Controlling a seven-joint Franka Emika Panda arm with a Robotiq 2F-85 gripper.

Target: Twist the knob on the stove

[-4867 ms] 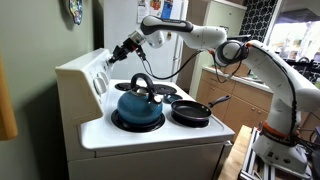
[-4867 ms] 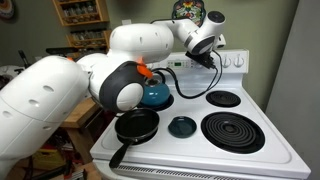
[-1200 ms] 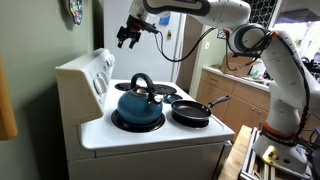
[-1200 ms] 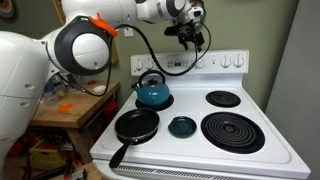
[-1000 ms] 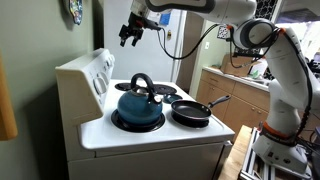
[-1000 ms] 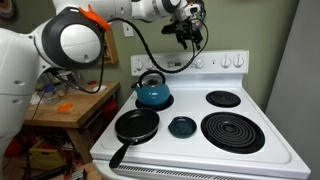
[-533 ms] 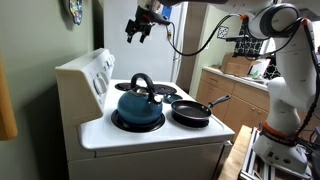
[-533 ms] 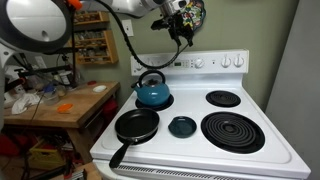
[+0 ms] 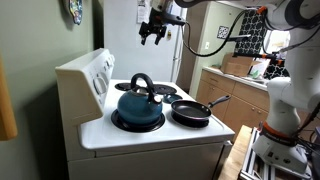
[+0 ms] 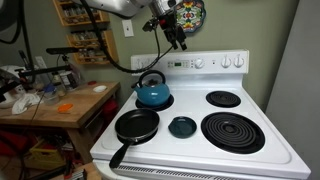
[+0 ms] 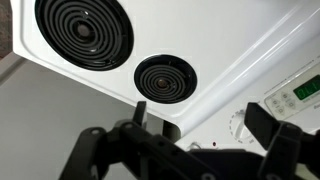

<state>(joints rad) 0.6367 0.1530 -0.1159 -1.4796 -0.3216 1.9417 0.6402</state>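
Observation:
The white stove carries a raised back panel with a row of knobs. My gripper hangs high in the air above and in front of that panel, touching nothing. It is open, with nothing between its fingers. In the wrist view the gripper looks down on two black burners, and one knob shows between the dark fingers, well below them.
A blue kettle sits on a back burner and a black frying pan on a front one. A small dark dish lies mid-stove. A cluttered wooden counter stands beside the stove.
The arm has swung up and away from the back panel, carrying the gripper sideways over the stove. The jaws opened.

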